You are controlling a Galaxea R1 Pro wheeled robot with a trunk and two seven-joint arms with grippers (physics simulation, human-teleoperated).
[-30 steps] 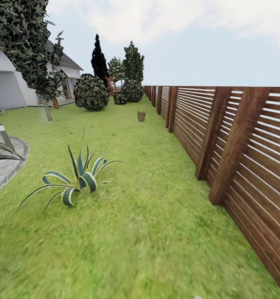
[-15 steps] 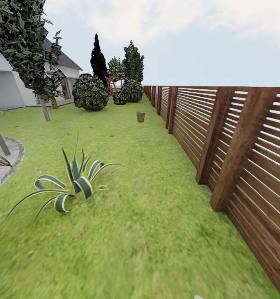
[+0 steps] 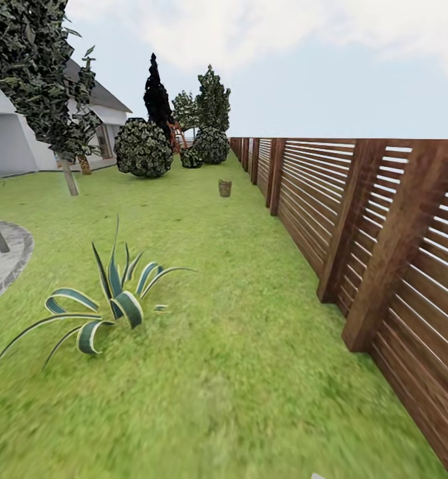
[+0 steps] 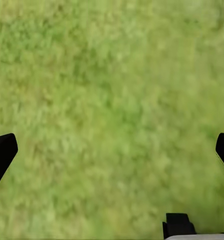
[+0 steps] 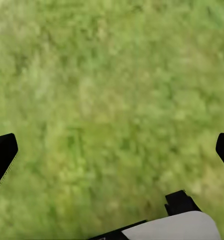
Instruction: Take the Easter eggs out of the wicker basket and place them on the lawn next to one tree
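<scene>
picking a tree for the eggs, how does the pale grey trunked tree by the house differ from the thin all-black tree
The pale grey-trunked speckled tree stands nearer, beside the white house; the thin all-black tree stands farther, behind a round speckled shrub. One spreads broad foliage, the other narrows to a point. Both rise from the green lawn.

The left tool (image 4: 112, 152) hangs over the green lawn (image 4: 112, 90), its two black fingers (image 4: 2, 155) wide apart.

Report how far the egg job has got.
Done: nothing that shows. In hand: nothing; the left gripper and right gripper are open over bare lawn. The wicker basket stands far ahead near the fence, too small to show any eggs. Left: reach it, take out all three eggs, lay them by one tree.
</scene>
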